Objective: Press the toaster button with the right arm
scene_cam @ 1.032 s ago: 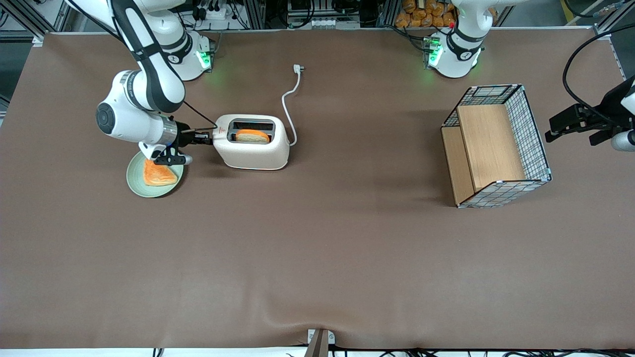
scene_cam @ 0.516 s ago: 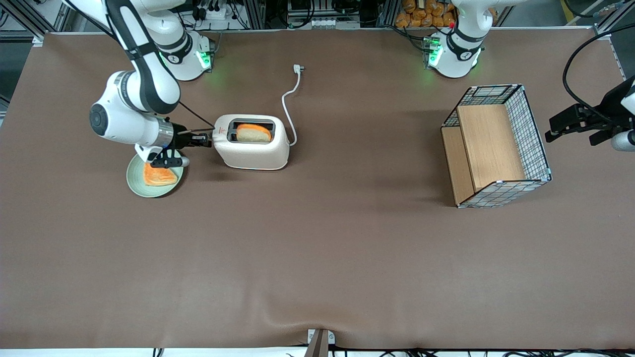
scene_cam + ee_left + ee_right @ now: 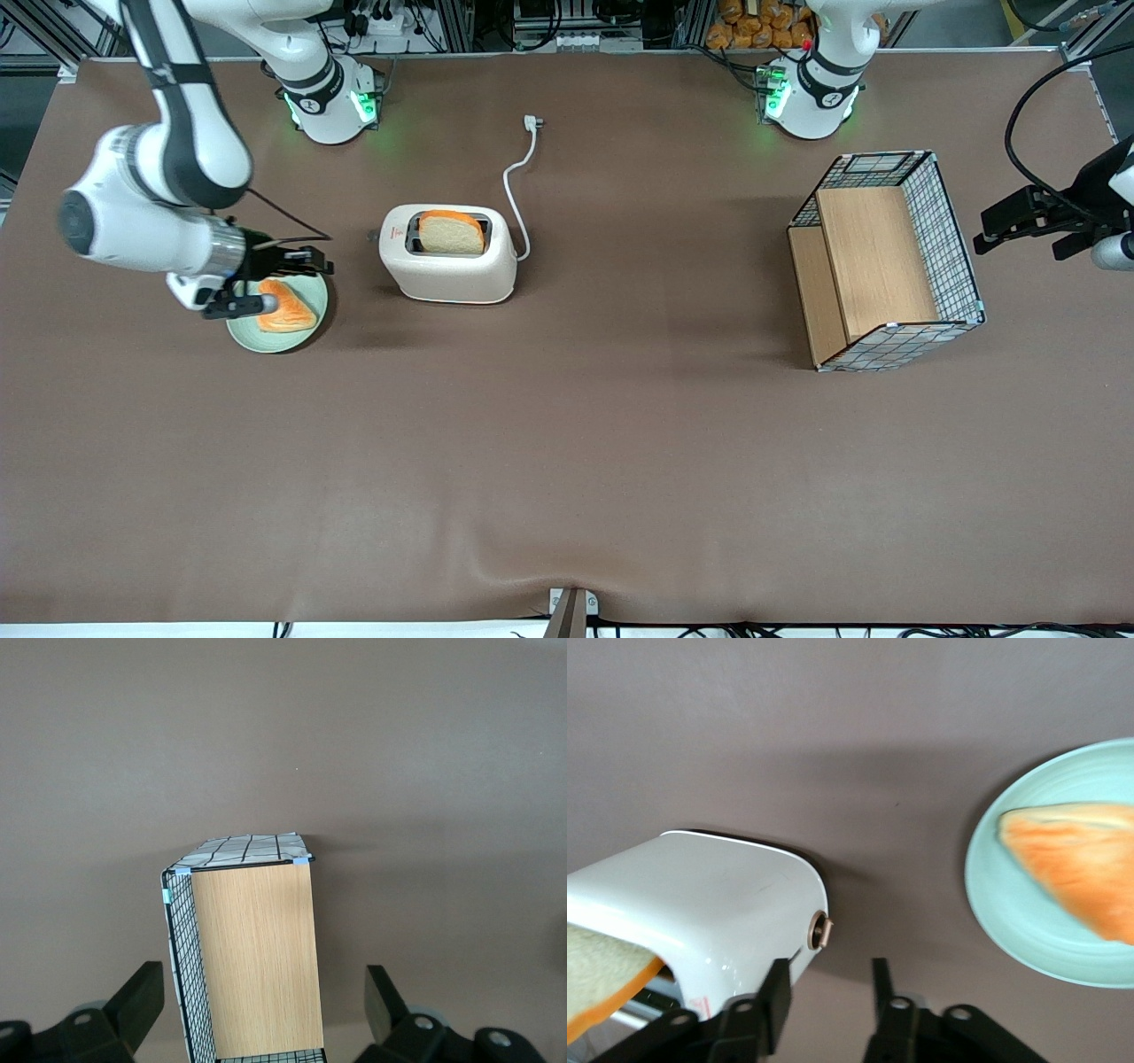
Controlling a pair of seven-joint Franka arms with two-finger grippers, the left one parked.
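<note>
The gripper (image 3: pixel 306 260) hung narrowly parted and empty above the green plate (image 3: pixel 306 321), apart from the toaster (image 3: pixel 448 266). Bare counter (image 3: pixel 354 257) lay between gripper and toaster button (image 3: pixel 820 930). A bread slice (image 3: pixel 452 232) stood tall in the toaster.

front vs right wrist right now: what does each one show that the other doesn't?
Front only: the right arm, the wire basket with wooden panels toward the parked arm's end, and the toaster's white cord and plug.

Right wrist only: a close look at the toaster button on the toaster's narrow end, and the gripper's fingers standing apart with nothing between them.

Both: the toaster with a bread slice standing up in its slot, the green plate with an orange slice, and the gripper, clear of the toaster above the plate.
</note>
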